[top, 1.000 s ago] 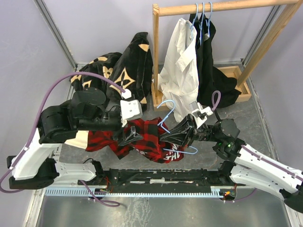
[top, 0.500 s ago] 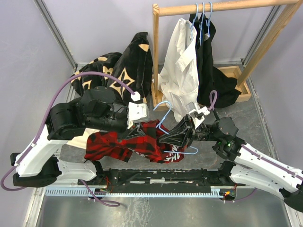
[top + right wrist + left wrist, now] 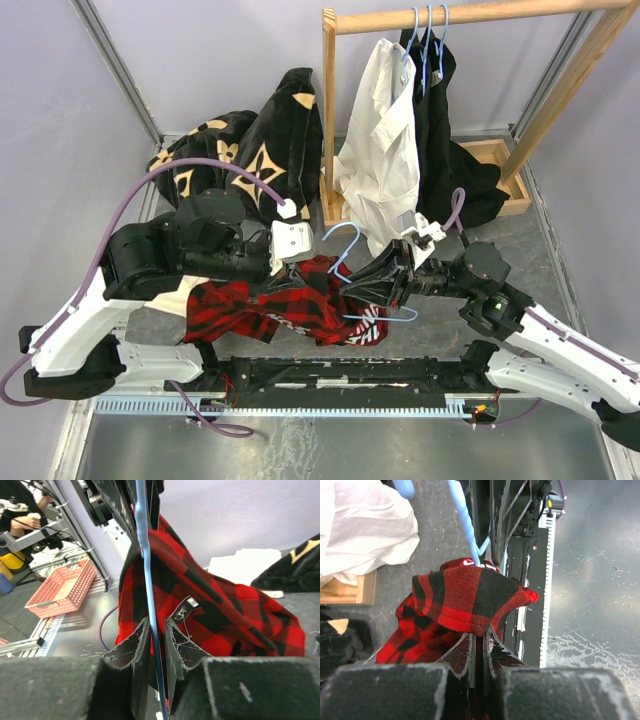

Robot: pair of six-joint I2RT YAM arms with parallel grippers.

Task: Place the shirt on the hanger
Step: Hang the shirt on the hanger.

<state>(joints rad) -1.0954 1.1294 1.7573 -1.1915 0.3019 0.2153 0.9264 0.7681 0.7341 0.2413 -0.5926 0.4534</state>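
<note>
Clearly the left gripper is clenched on a fold of the shirt, which hangs bunched between the arms, low over the counter and against the hanger. That wire runs between the jaws of the right gripper, which stand slightly parted around it; whether they pinch it I cannot tell. To do this well, I judge, hold the wire steady and draw the held fold slowly over the hanger's shoulder, so the cloth slides on without snagging.
</note>
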